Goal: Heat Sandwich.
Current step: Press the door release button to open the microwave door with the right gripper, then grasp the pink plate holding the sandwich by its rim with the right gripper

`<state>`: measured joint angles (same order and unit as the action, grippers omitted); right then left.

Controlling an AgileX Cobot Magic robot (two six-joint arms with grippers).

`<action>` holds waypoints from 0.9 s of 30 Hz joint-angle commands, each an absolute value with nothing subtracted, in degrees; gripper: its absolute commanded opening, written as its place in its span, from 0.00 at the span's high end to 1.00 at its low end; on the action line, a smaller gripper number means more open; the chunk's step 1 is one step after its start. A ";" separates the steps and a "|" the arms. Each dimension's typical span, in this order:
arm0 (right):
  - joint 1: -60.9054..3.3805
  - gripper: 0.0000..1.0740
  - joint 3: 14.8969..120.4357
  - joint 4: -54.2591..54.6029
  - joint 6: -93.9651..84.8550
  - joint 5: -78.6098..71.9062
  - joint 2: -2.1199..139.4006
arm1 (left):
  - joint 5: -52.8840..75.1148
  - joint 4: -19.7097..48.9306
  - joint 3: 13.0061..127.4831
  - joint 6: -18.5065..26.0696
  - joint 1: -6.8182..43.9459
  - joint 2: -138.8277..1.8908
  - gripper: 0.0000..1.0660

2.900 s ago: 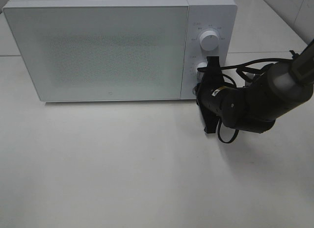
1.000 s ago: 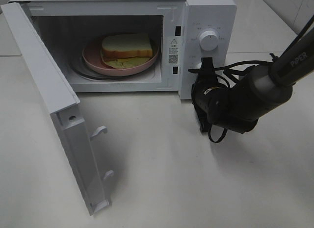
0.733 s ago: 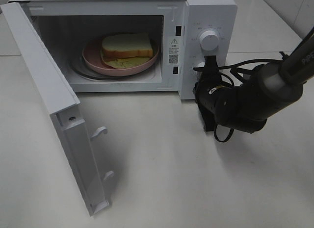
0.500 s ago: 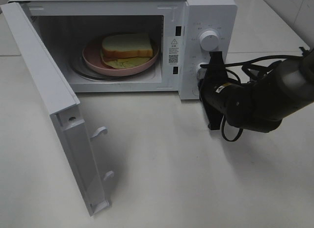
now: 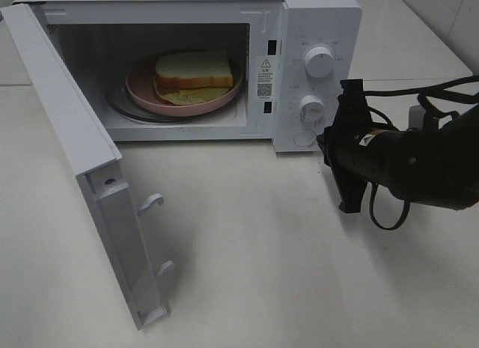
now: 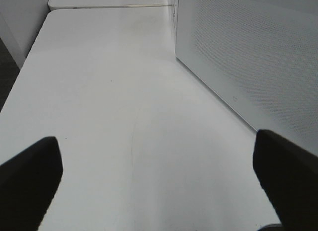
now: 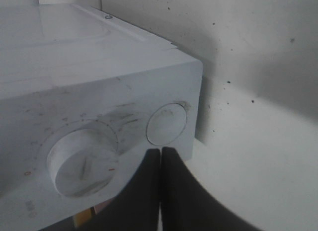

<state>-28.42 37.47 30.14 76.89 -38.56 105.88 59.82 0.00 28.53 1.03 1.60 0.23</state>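
The sandwich [image 5: 193,69], white bread with tan crust and pale filling, lies on a round pink plate [image 5: 142,90] inside the white microwave [image 5: 318,19]. The microwave door [image 5: 82,161] hangs wide open to the left. My right gripper [image 5: 326,143] is shut and empty, a short way right of the control panel. In the right wrist view its fingertips [image 7: 160,151] point at the round button [image 7: 166,124] beside the lower dial [image 7: 82,164] without touching it. My left gripper [image 6: 159,191] is open and empty over bare table; it does not show in the exterior view.
The open door juts out over the front left of the white table [image 5: 247,273]. Its perforated outer face [image 6: 258,57] stands close beside my left gripper. The right arm's cables [image 5: 389,108] loop beside the microwave's right side. The upper dial [image 5: 319,61] sits above the lower dial.
The microwave door, shut in the earliest frame, has swung open. Over the last second my shut right gripper has pulled back to the right, away from the control panel.
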 commanded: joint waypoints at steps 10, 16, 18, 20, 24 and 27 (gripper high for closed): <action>-28.02 0.96 36.44 30.65 60.96 -19.60 94.48 | 58.96 0.46 28.36 0.97 1.26 1.78 0.05; -28.02 0.95 36.50 30.65 50.82 -9.51 90.76 | 58.96 0.46 28.36 0.97 1.26 1.78 0.05; -28.02 0.95 36.55 30.60 48.59 -8.31 90.36 | 58.96 0.46 28.36 0.97 1.26 1.78 0.05; -28.02 0.94 37.41 30.37 40.68 -3.38 88.81 | 58.96 0.46 28.36 0.97 1.26 1.78 0.05; -28.02 0.94 39.65 30.37 31.68 4.64 87.95 | 58.96 0.46 28.36 0.97 1.26 1.78 0.05; -28.02 0.94 41.20 29.62 27.90 9.22 87.95 | 58.96 0.46 28.36 0.97 1.26 1.78 0.05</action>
<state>-28.42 40.68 30.37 30.88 6.99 88.41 59.82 0.00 28.53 1.03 1.60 0.23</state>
